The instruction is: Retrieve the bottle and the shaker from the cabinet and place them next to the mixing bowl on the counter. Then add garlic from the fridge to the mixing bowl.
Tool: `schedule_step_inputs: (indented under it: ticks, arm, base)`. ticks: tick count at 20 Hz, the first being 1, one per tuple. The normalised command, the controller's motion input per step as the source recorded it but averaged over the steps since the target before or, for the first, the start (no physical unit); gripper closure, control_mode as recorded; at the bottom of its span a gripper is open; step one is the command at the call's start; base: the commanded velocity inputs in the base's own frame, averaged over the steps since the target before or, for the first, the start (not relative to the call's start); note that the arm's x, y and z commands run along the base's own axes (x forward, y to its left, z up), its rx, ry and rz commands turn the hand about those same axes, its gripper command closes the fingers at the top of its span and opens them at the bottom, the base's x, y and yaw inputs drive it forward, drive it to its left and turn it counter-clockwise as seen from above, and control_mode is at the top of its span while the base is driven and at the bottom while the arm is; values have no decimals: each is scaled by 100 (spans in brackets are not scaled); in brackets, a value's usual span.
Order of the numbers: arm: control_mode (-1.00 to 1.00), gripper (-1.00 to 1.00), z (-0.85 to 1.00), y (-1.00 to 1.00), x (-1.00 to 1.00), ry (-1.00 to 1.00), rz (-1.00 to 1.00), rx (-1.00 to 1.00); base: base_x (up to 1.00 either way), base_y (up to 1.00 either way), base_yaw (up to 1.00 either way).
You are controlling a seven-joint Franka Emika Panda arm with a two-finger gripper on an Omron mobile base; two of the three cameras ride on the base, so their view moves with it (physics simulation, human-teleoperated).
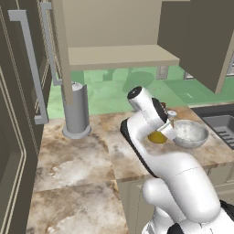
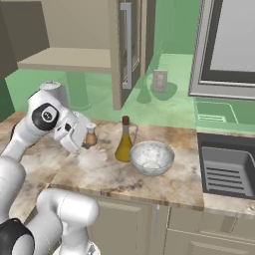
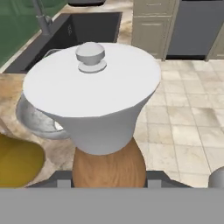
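The white Franka arm with dark joints is folded forward and low, wrist bent sideways, its two-finger end effector (image 2: 85,137) clamped tight.

Glossy white arm (image 2: 30,164) of rounded, bulbous shells, with dark bands at the joints; a black round cap with small pale marks on the wrist joint (image 2: 45,115) behind the hand; a blocky white hand (image 2: 73,130), and black trim at the base
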Motion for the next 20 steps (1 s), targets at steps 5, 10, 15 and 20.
schedule_step_inputs:
  ticks: [5,10,15,20]
  arm:
    - [-100,100,-58,-35,0,1,-10,-10]
    - [-100,100,-41,-9,-1,-3,-8,0]
    - [-100,100,-62,-12,0,3,-4,-1]
    - [-100,100,-53,-25,0,0,0,-2]
  base:
    - [0,0,0]
    - [0,0,0]
    - [0,0,0]
    - [0,0,0]
